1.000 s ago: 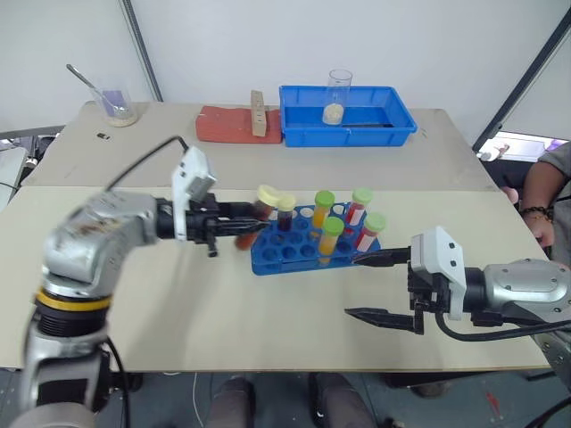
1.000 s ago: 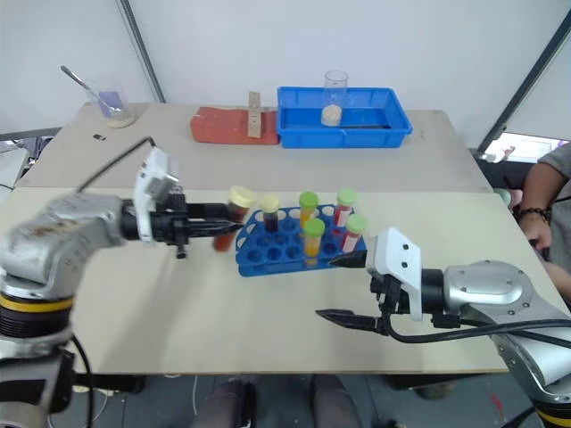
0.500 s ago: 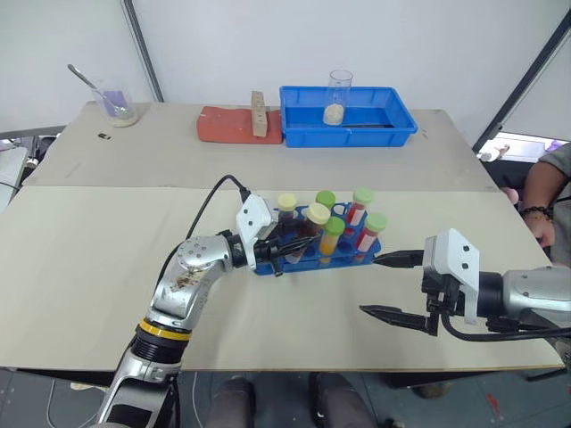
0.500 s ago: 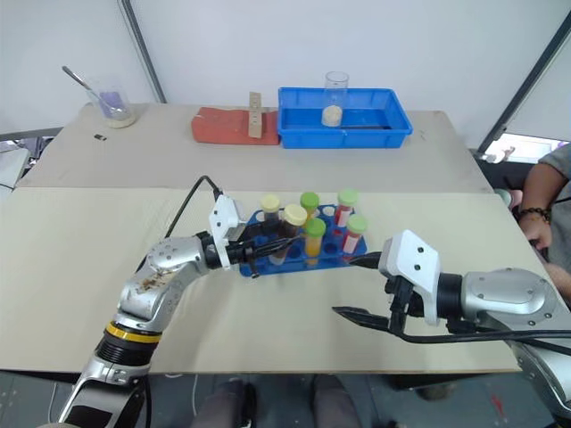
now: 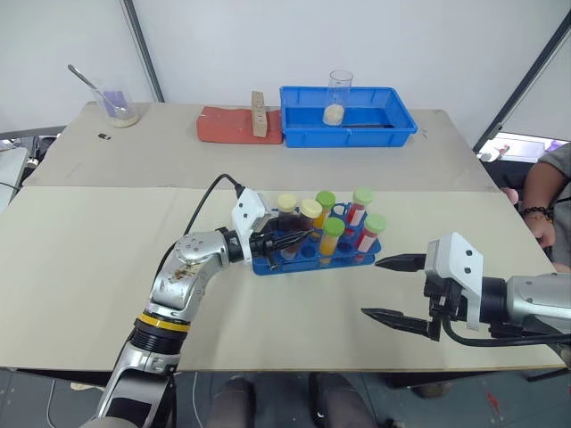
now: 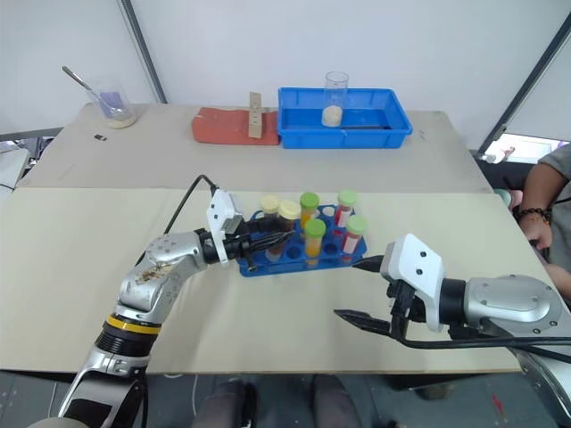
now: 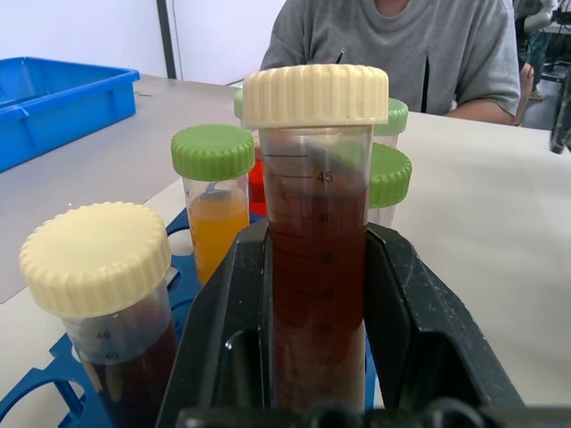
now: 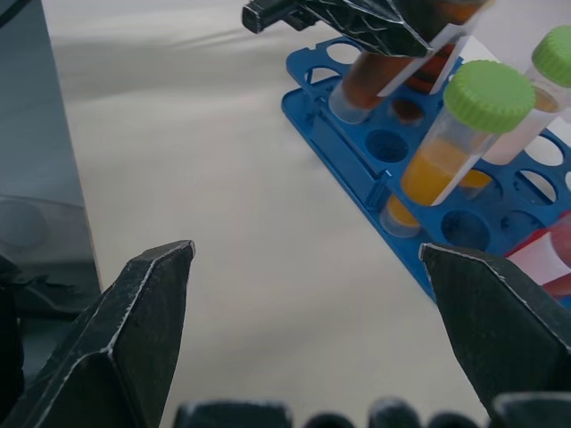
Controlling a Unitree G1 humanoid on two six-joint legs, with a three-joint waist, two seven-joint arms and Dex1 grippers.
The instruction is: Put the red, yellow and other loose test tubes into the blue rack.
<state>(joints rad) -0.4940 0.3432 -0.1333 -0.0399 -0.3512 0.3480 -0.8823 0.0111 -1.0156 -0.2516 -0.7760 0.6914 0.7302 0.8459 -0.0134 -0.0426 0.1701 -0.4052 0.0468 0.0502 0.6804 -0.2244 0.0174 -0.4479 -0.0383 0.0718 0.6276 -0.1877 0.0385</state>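
Left wrist view: left gripper [image 7: 318, 357] clamps the cream-capped tube [image 7: 317, 232], centre frame, over the rack [image 5: 312, 251]. Next: lower it squarely into a hole, then release. Right gripper [image 5: 393, 290] gapes empty, lower right.

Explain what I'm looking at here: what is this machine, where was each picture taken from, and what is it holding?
This is a humanoid robot with two arms, each ending in a two-fingered black pincer. Two pictures come from cameras in its head, looking down over a beige table. The other two come from cameras on its wrists, looking along the fingers.

The left pincer is shut on a tube of dark red liquid with a cream cap, holding it at the small blue rack. Other capped tubes stand in the rack, green-capped and cream-capped. The right pincer hangs open beside the rack, holding nothing.

Farther back lie a blue tray, a red mat and a glass with a spoon. A person in grey sits at the table.
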